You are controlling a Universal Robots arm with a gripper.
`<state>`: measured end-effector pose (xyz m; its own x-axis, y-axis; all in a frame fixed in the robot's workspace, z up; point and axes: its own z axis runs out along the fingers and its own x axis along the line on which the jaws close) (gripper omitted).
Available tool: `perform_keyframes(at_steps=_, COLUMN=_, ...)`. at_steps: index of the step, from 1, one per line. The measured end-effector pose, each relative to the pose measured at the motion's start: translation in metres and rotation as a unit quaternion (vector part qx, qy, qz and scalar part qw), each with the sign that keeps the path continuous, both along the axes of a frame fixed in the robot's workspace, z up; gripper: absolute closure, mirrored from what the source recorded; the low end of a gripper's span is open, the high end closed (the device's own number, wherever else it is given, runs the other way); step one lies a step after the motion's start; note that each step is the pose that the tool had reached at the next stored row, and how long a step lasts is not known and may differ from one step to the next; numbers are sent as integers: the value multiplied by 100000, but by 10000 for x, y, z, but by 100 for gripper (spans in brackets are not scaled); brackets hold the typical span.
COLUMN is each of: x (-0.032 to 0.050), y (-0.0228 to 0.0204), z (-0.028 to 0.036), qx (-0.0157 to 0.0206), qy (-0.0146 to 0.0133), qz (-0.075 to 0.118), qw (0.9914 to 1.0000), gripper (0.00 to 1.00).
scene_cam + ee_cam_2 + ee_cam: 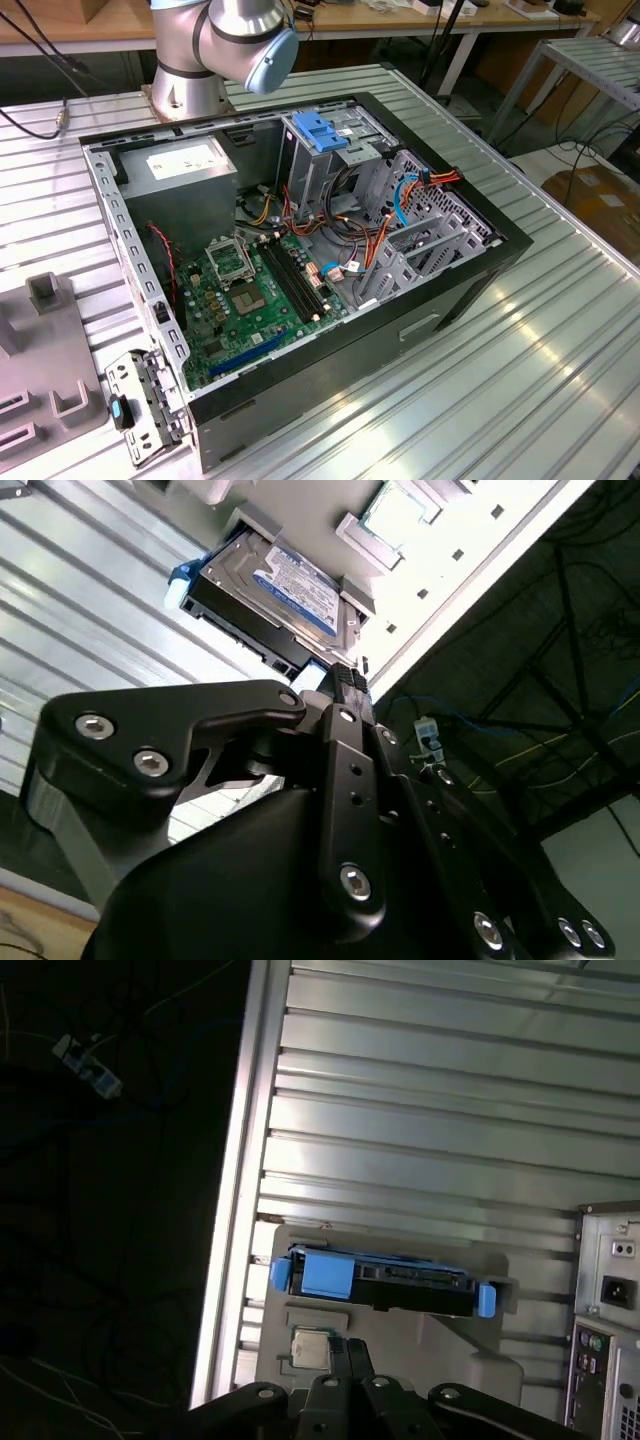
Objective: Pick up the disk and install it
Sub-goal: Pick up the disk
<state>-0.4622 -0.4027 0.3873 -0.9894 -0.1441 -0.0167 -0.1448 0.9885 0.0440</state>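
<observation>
Blue plastic rails frame the disk [400, 1282], a dark flat drive resting in a pale grey holder [440, 1345] on the ribbed metal table [420, 1110]. In the first wrist view it shows its long narrow side, with a broad blue tab at one end and a smaller one at the other. In the second wrist view it shows its wide face with a blue and white label. The gripper [347, 1352] hangs close to the disk, over the holder, and a strip of the holder shows between them in the first wrist view. Its two black fingers [335, 1360] are pressed together at the tips and have hold of nothing. A small square silvery chip [308, 1348] lies in a recess of the holder just beside the fingertips. The back panel of the computer case [610, 1320], with its power socket, stands near the holder's far end. In the exterior view the case lies open in the middle of the frame on the table, its green circuit board [250, 295] facing up at centre left. A pale blue latch plate [312, 130] tops the metal drive cage at upper centre, and orange and red wires [385, 235] run right of centre. The arm's silver base [190, 80] rises at the upper left of the frame, behind the case. A grey block [45, 350] sits at the lower left.
</observation>
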Motion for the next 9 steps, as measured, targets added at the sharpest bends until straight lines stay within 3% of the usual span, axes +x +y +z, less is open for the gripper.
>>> perform_keyframes(at_steps=3, x=0, y=0, z=-1, qx=-4, qy=7, qz=3051, qw=99953, gripper=89)
perform_keyframes(at_steps=5, x=0, y=0, z=-2, qx=-3, qy=2, qz=5291, qw=99860, gripper=89)
perform_keyframes(at_steps=7, x=0, y=0, z=-2, qx=-2, qy=4, qz=7293, qw=99734, gripper=89)
perform_keyframes(at_steps=9, x=0, y=0, z=-4, qx=0, qy=0, qz=9659, qw=99532, gripper=89)
